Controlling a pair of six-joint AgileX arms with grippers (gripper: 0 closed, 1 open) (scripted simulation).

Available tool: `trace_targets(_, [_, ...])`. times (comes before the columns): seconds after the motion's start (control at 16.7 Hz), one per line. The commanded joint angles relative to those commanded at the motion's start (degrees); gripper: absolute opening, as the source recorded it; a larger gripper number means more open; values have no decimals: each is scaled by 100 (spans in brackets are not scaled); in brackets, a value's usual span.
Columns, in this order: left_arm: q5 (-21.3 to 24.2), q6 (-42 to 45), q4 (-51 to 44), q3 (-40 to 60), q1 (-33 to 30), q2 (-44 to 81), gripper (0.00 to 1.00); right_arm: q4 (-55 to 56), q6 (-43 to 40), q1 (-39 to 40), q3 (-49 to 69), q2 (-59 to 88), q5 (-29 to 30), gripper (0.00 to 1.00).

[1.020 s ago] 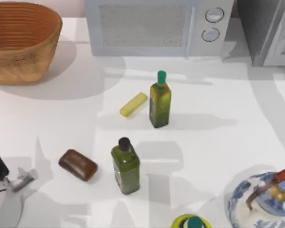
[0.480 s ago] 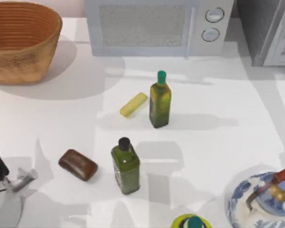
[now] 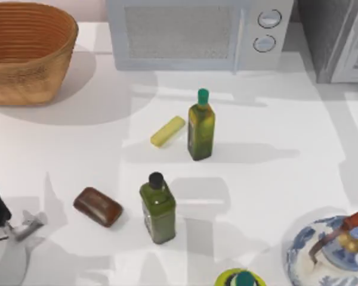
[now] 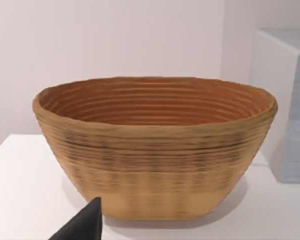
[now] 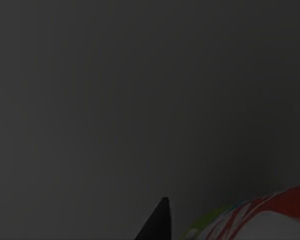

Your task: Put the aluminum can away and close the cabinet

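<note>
L arm parked at worktop's (image 3: 274,119) near left corner, its claw (image 4: 85,225) facing the basket (image 4: 155,150); grip state can't tell. Near edge, right: blue-white teapot (image 3: 331,253). Then black-cap oil bottle (image 3: 158,208) w/ brown bar (image 3: 97,206) to its left. Mid worktop: green-cap bottle (image 3: 201,128), yellow bar (image 3: 167,131) just beside. Far edge: microwave (image 3: 191,33) centre, cabinet (image 3: 331,36) at far right corner. R wrist view is dark; R claw (image 5: 157,225) near the aluminum can (image 5: 275,212), grip can't tell.
</note>
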Motion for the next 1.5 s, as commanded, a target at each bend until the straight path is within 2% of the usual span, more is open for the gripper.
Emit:
trace_targets(0.36, [0, 0, 0, 0, 0, 0, 100, -26, -16, -25, 147, 120, -24, 0])
trace_targets(1.14, [0, 0, 0, 0, 0, 0, 100, -26, -16, -25, 147, 120, -24, 98])
trace_targets(1.5, [0, 0, 0, 0, 0, 0, 100, -26, -16, -25, 147, 120, -24, 100])
